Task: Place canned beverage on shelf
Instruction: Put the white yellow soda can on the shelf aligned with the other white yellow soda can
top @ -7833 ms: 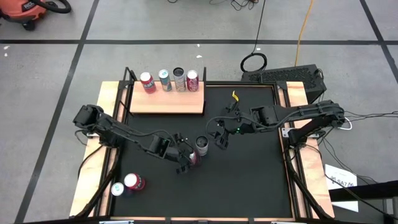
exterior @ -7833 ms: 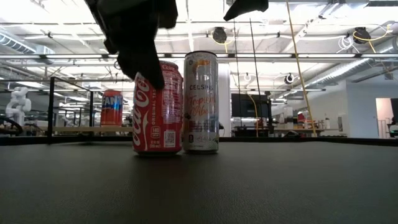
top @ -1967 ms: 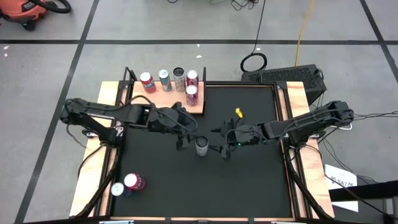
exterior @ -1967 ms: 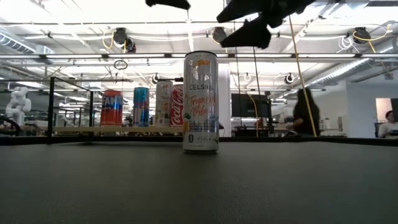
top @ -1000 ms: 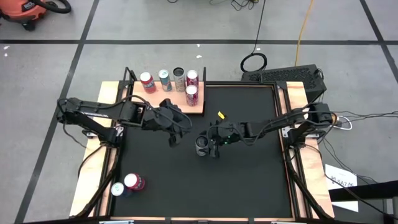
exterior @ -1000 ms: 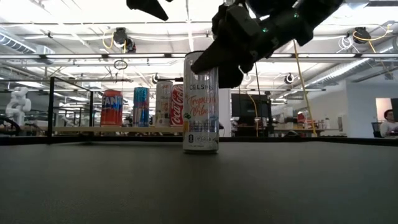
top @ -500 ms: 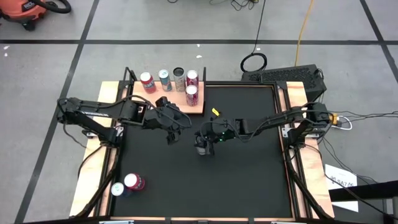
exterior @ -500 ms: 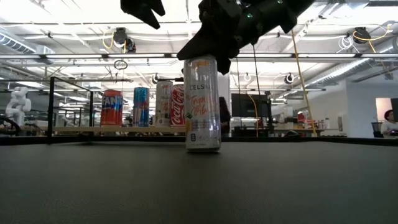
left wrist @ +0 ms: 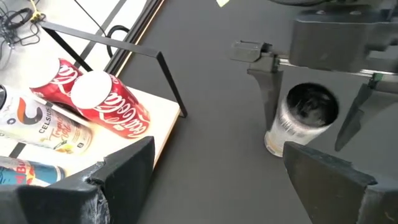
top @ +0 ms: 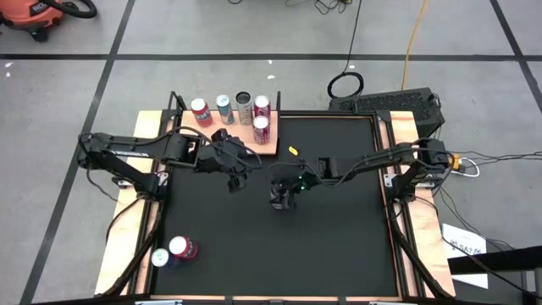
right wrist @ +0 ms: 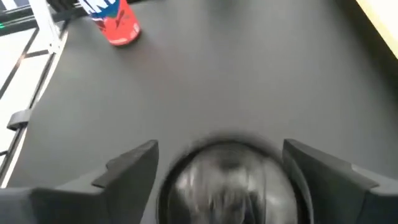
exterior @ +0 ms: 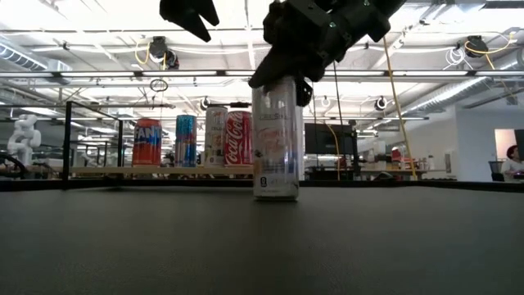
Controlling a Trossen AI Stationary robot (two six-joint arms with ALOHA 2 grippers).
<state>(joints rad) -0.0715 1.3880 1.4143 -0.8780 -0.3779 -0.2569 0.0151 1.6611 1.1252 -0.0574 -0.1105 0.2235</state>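
The black counter [top: 339, 246] carries the wooden shelf [top: 196, 140] at its far left corner, where five cans are stood. The slim white can [exterior: 276, 139] is found upright mid-counter, well apart from the shelf. It is straddled by the right gripper [top: 280, 193], whose fingers [left wrist: 267, 87] sit either side of it, slightly apart. The left gripper [top: 236, 178] hovers between can and shelf, fingers [left wrist: 124, 171] spread, nothing held.

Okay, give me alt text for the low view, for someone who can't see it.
The right gripper reaches down over the top of a tall white can standing on the black table, its fingers either side of the can's rim. Behind, four cans stand on the wooden shelf. The left gripper hangs above.
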